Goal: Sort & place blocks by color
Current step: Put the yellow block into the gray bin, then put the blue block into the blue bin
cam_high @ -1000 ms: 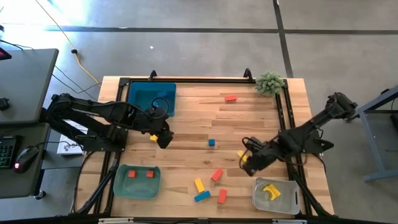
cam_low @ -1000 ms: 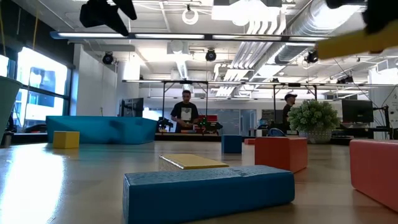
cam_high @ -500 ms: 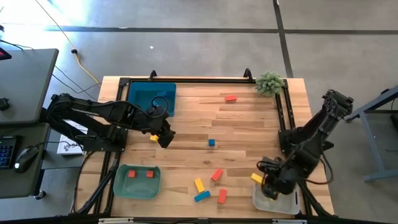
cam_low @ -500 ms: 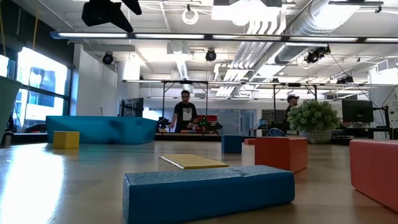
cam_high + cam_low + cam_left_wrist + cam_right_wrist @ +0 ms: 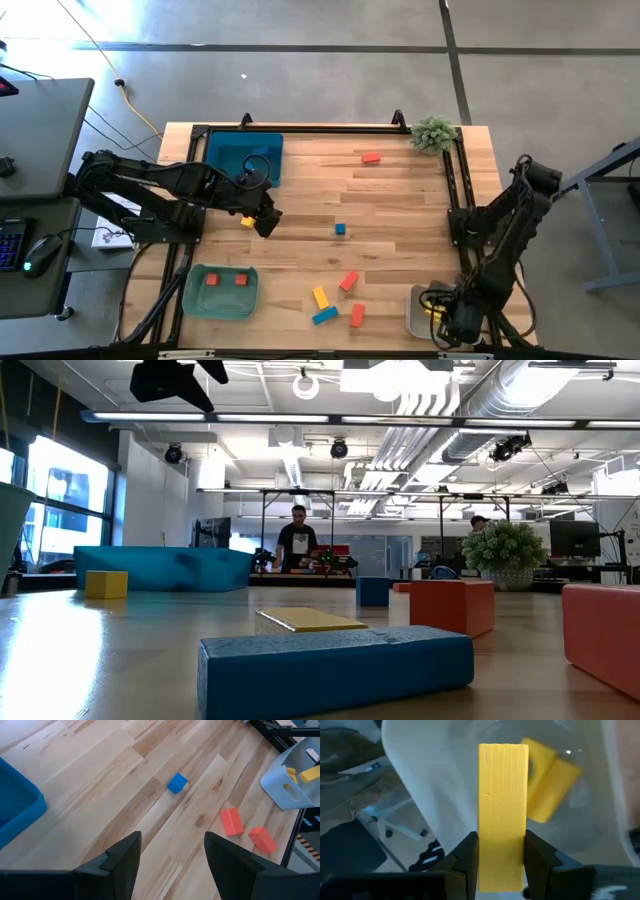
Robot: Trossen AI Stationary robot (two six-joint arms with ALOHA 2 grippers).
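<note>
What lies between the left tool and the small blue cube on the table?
Only bare wood lies between the left tool and the blue cube; the left wrist view shows it.

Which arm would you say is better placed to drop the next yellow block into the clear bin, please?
The right: its gripper already grips a yellow bar over the clear bin. The left gripper hovers empty near the blue bin.

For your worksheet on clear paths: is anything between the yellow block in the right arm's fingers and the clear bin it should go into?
Nothing visible. The right gripper holds the yellow block over the clear bin, where another yellow piece already lies to one side.
</note>
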